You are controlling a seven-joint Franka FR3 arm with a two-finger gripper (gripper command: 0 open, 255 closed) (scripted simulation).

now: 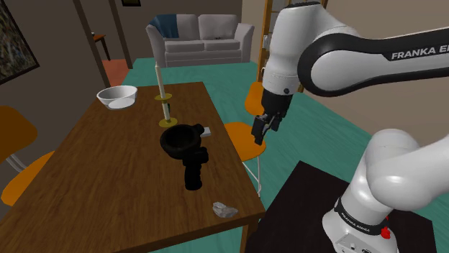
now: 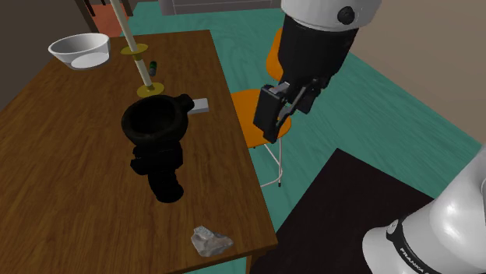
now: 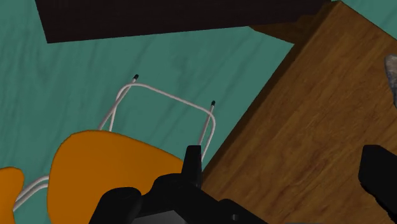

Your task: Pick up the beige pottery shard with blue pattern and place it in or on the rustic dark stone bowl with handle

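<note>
The approach is the step in hand: nothing is grasped yet. In the shoulder view the pincer (image 1: 262, 131) hangs in the air off the right edge of the desk (image 1: 108, 180), over an orange chair (image 1: 237, 140) and the teal floor (image 1: 316, 136). Its fingers are apart and empty. The shard (image 1: 224, 209) (drawn pale grey here, with no blue that I can make out) lies alone by the desk's near right corner. It is well apart from the bowl (image 1: 180, 139), which sits farther off at mid-desk with a black object (image 1: 194, 172) just on its near side. The next move, I judge, calls for swinging left and nearer until the pincer stands over the shard. It would then come down with a finger on either side before closing.
</note>
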